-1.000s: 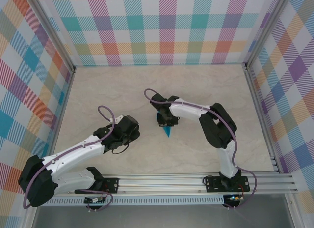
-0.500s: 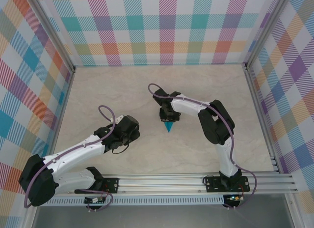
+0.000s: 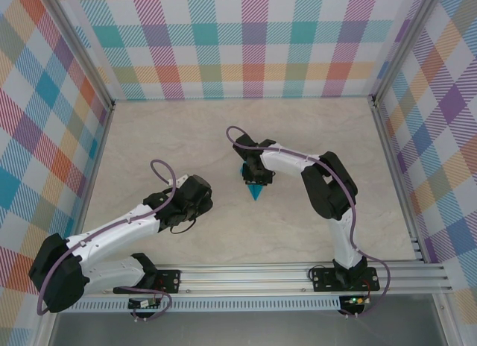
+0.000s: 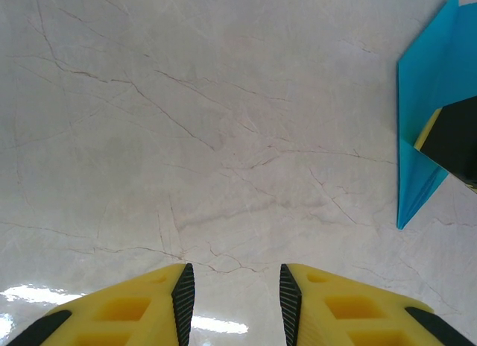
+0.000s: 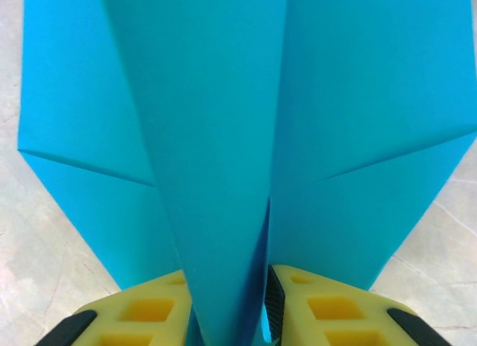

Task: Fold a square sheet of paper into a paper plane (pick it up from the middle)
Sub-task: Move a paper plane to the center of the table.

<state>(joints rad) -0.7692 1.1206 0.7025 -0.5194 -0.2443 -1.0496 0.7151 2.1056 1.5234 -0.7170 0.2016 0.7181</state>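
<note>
The square sheet of paper is folded into a teal-blue paper plane (image 3: 256,192) lying mid-table, its sharp tip pointing toward the near edge. My right gripper (image 3: 255,177) stands over its rear. In the right wrist view the plane (image 5: 223,137) spreads both wings, and its centre fold rises between the right gripper's (image 5: 227,275) fingers. Those jaws are slightly open, with a thin dark gap at the right pad. My left gripper (image 3: 195,194) rests to the plane's left. It (image 4: 232,275) is open over bare table, with the plane (image 4: 417,122) at that view's right edge.
The marble-look tabletop (image 3: 186,137) is walled by plaid panels (image 3: 253,40) at the back and both sides. An aluminium rail (image 3: 261,275) carrying both arm bases runs along the near edge.
My right gripper has shifted slightly back with the plane, and its jaws have loosened around the centre fold. The left arm has stayed still.
</note>
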